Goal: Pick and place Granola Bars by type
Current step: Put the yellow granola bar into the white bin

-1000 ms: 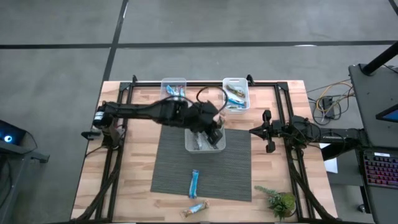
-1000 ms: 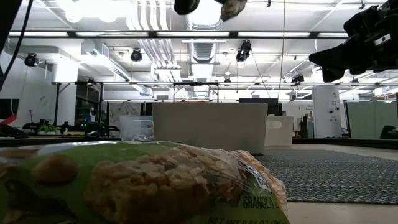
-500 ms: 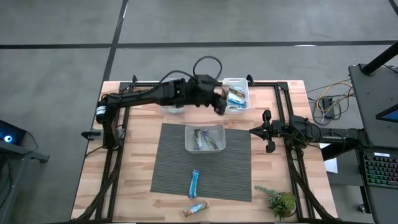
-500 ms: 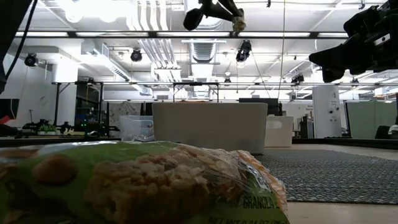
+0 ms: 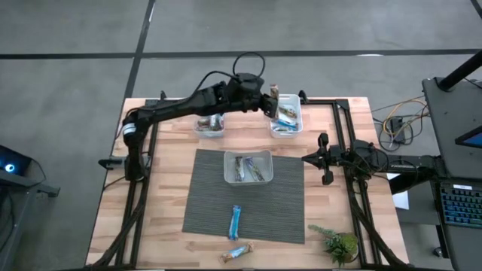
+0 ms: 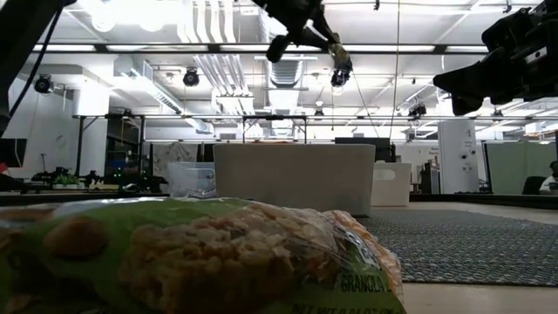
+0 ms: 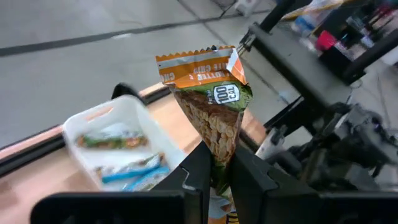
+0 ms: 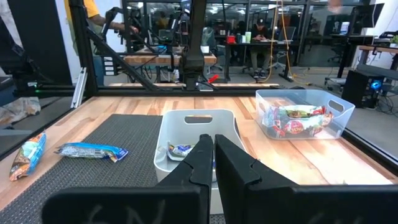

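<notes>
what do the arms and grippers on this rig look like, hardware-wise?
Both arms are black, slim and multi-jointed. The left arm has a black cable looping above its wrist and a pale band near its base joint. The left gripper and right gripper each end in two flat, dark, wedge-shaped fingers. The right arm has the same black build, with cabling running along it. No markings can be read.
</notes>
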